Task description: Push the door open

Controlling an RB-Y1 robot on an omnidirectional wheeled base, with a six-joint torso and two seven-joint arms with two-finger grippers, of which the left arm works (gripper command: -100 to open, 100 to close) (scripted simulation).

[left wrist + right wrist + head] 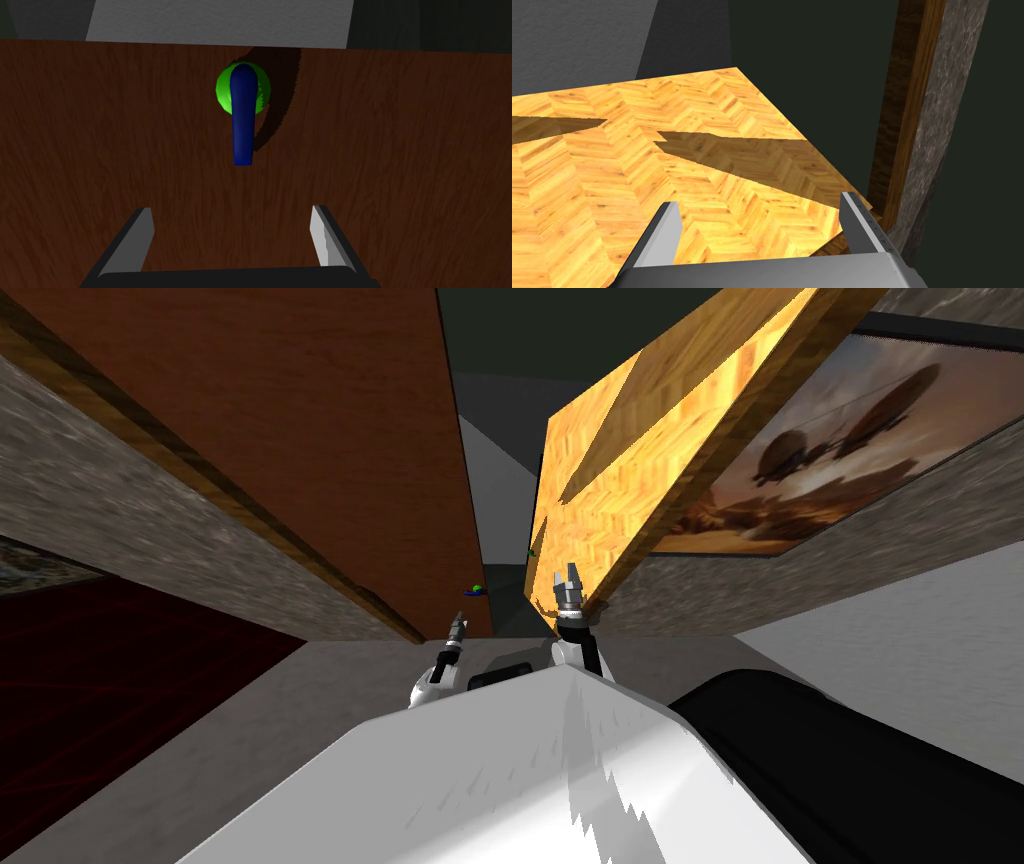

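Observation:
A dark reddish-brown door (pixel 300 438) stands to my left, and its blue lever handle (pixel 474 589) on a green round base sits near its edge. My left gripper (pixel 458 623) is just short of it. In the left wrist view the handle (pixel 243 117) lies ahead of the left gripper (pixel 230 235), whose fingers are open and apart from the lever, with the brown door face (pixel 400 150) behind. A light yellow herringbone wood door (pixel 640 458) angles away on the right. My right gripper (pixel 567 580) is open at its lower edge, close over the panel (pixel 637 165).
Between the two panels a narrow gap (pixel 495 488) shows grey wall. A brown door frame (pixel 907 110) and stone wall (pixel 947 125) lie beside the right gripper. An airship painting (pixel 830 458) hangs on the right. A dark red rug (pixel 100 688) is on the left.

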